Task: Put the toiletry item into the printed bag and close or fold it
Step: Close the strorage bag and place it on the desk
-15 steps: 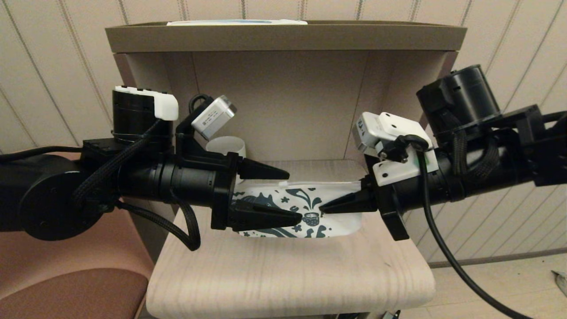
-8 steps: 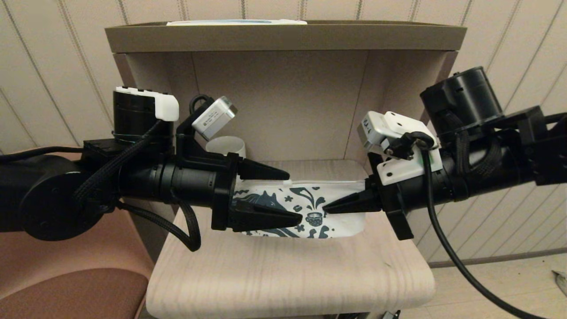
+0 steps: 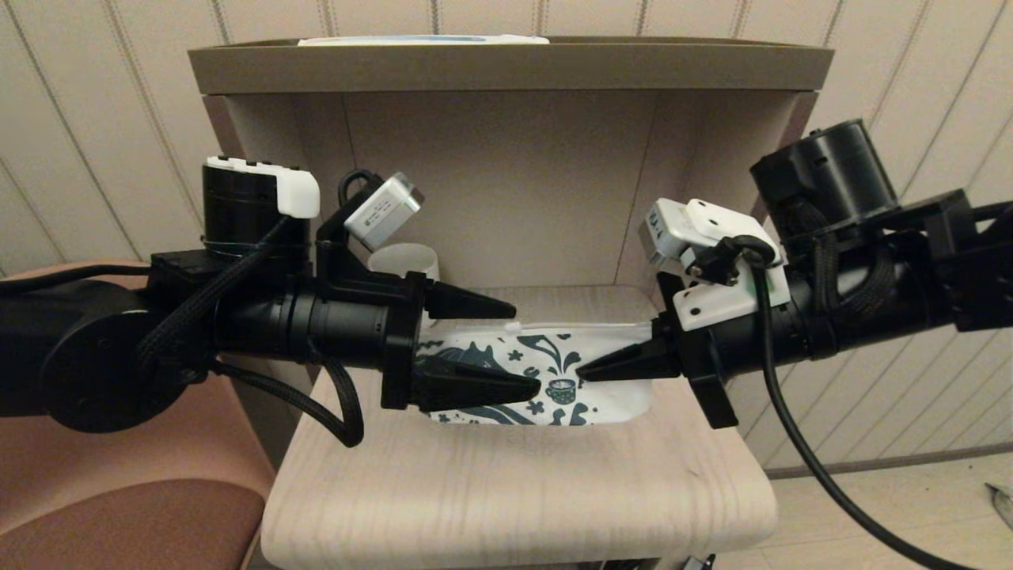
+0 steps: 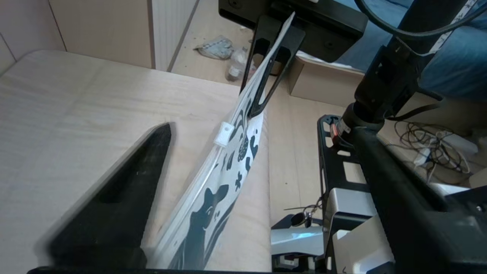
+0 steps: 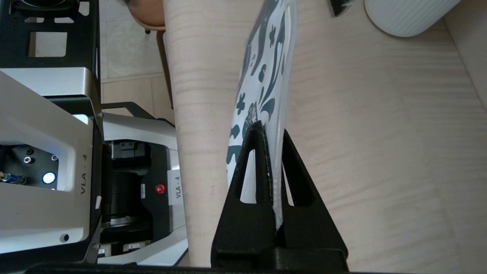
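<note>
The printed bag (image 3: 546,372), white with a dark teal horse and cup, hangs from my right gripper above the lower shelf (image 3: 514,491). My right gripper (image 3: 579,370) is shut on the bag's right end; in the right wrist view its fingertips (image 5: 254,133) pinch the bag (image 5: 266,64) edge. My left gripper (image 3: 528,348) is open around the bag's left half, one finger behind and one in front, neither pressing it. The left wrist view shows one left finger (image 4: 125,182) apart from the bag (image 4: 213,182) and its white zip slider (image 4: 223,134). The toiletry tube is out of view.
A ribbed white mug (image 3: 405,261) stands at the back left of the shelf, behind my left gripper, and also shows as the mug (image 5: 407,15) in the right wrist view. Shelf walls close in the back and sides. A brown chair (image 3: 134,522) is at lower left.
My right gripper has drawn back a little to the right with the bag's end, and the bag shifted slightly right with it. The left gripper has hardly moved.
</note>
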Robot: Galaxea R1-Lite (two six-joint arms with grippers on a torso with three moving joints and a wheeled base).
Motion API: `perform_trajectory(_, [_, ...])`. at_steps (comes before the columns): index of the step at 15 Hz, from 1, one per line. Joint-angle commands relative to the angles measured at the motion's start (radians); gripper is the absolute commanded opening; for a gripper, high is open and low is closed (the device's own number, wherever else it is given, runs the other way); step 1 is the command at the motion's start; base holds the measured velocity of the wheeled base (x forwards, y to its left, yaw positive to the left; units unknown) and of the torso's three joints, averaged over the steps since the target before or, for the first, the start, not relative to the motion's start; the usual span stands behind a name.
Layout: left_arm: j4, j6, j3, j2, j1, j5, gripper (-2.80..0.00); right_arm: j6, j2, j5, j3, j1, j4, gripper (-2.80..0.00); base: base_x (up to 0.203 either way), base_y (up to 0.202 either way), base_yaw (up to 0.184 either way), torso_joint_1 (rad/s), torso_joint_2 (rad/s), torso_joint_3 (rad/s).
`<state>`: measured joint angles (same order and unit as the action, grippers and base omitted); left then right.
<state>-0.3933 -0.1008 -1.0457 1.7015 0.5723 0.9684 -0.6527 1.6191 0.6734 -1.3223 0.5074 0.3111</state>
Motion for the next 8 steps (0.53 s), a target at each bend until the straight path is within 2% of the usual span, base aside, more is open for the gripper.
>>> perform_trajectory(1, [-0.002,0.0,0.001,0.002,0.0,0.006,-2.8,-0.004,-0.001,0.005,-0.001,0.0,0.002,-2.8,0.0,0.0,0.0,0.0,0.0,0.0])
perform_trajectory(8, [-0.002,-0.002,0.001,0.003,0.0,0.007,-2.8,-0.004,0.001,0.003,-0.003,0.001,-0.001,-2.8,0.0,0.0,0.0,0.0,0.0,0.0])
